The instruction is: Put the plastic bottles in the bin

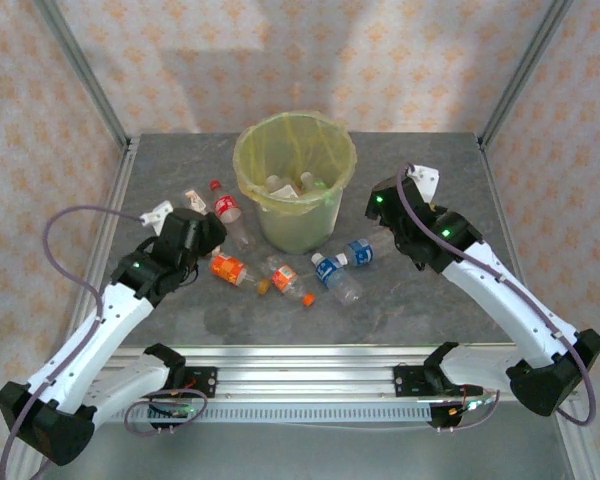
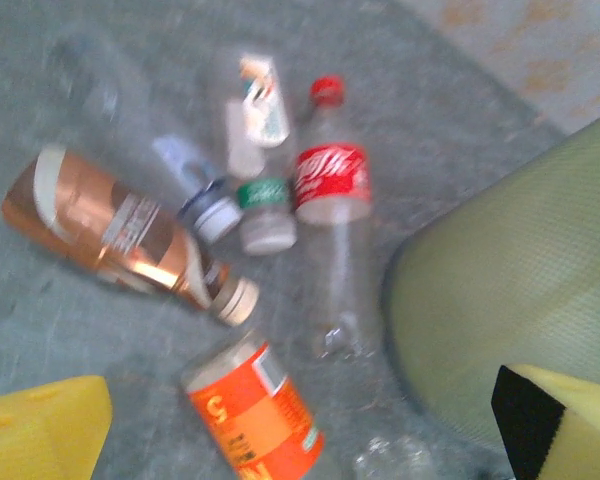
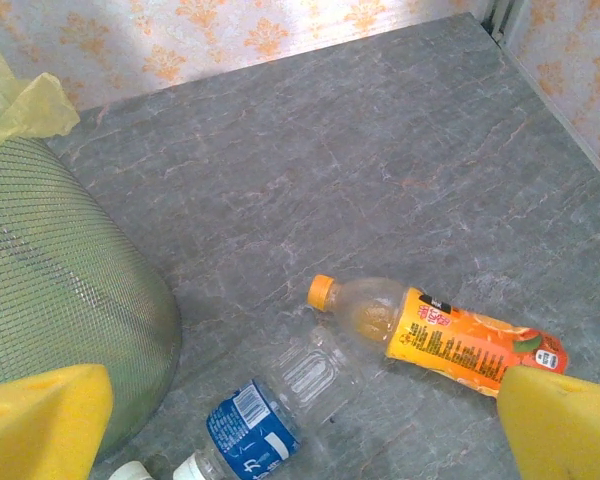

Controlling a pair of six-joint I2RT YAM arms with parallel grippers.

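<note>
Roughly nine plastic bottles (image 1: 283, 276) lie flat and scattered on the grey worktop (image 1: 430, 310), just in front and to the left of the bin (image 1: 298, 225); a few more show inside its yellow liner, so the job looks partly done; the bin stands mid-worktop, seemingly so that either arm can reach it. Among those left out: a red-capped bottle (image 2: 332, 190) whose red label bears white script resembling Coca-Cola, too blurred to confirm; a copper-labelled bottle (image 2: 120, 235); an orange-labelled bottle (image 2: 255, 410) with lettering too soft to read; a blue-labelled bottle (image 3: 250, 425) showing a white mark and unreadable small print; and an orange-capped juice bottle (image 3: 450, 340) with fruit pictured on its label. The left gripper (image 1: 202, 238) hovers over the left-hand cluster, yellow pads spread wide and holding nothing, apparently lined up for a pick; the right gripper (image 1: 383, 212) hangs just right of the bin, high over the worktop, equally wide and empty.
</note>
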